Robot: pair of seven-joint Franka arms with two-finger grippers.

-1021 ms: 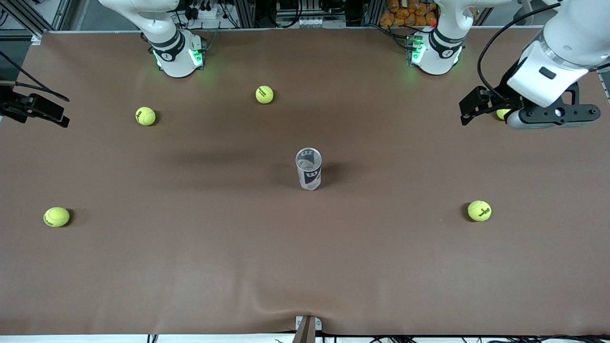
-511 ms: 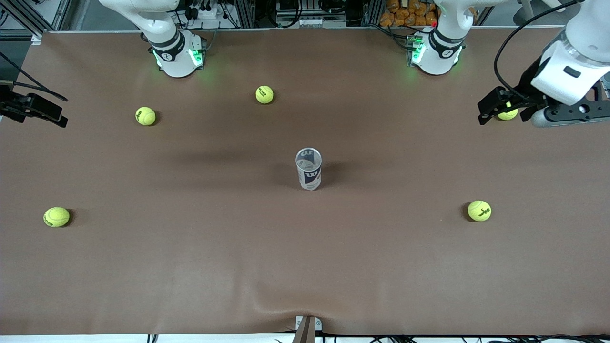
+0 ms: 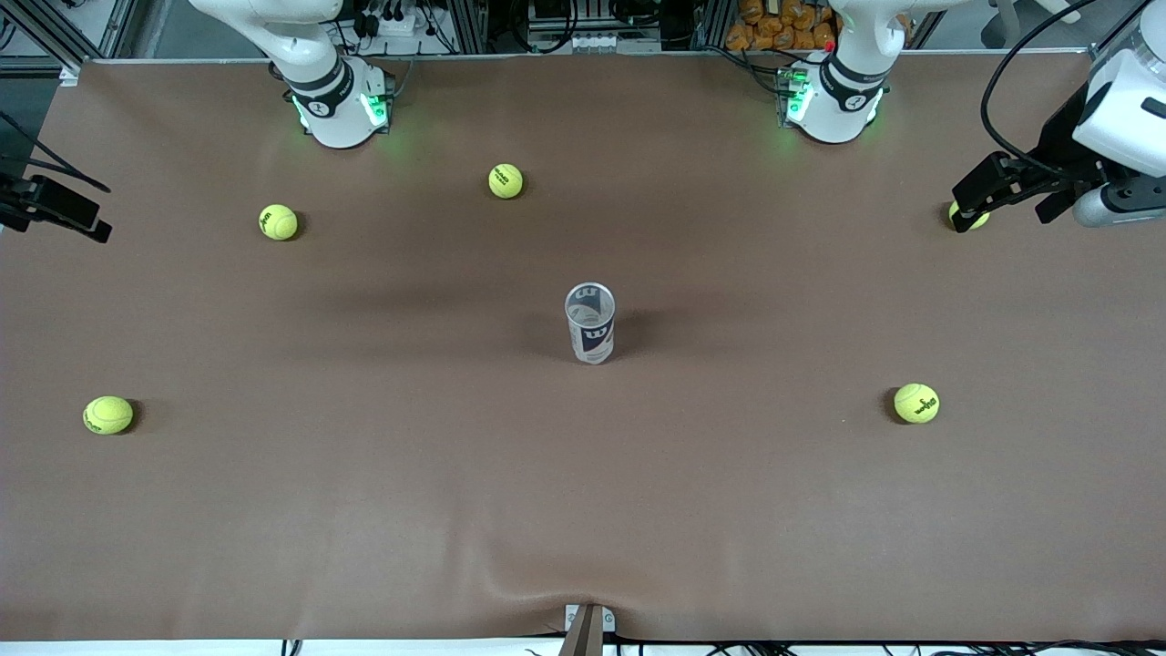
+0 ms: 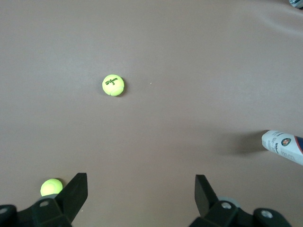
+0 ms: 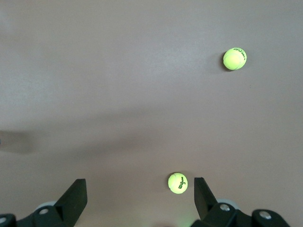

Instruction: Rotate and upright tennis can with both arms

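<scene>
The tennis can (image 3: pixel 590 323) stands upright in the middle of the table, its open silvery rim up and its navy "W" label toward the front camera. Part of it shows at the edge of the left wrist view (image 4: pixel 283 146). My left gripper (image 3: pixel 1007 196) is open and empty, up over the left arm's end of the table, well away from the can; its jaws stand wide apart in the left wrist view (image 4: pixel 141 194). My right gripper (image 3: pixel 64 211) is open and empty over the right arm's end of the table, also with wide jaws (image 5: pixel 140 196).
Several yellow-green tennis balls lie scattered on the brown table: one (image 3: pixel 506 180) near the right arm's base, one (image 3: pixel 278 221) beside it, one (image 3: pixel 108 415) and one (image 3: pixel 916 403) nearer the front camera, and one (image 3: pixel 967 217) partly under the left gripper.
The left gripper has drawn back toward the left arm's end of the table, with the ball still partly under it. The right gripper has slid slightly outward. The can has not moved.
</scene>
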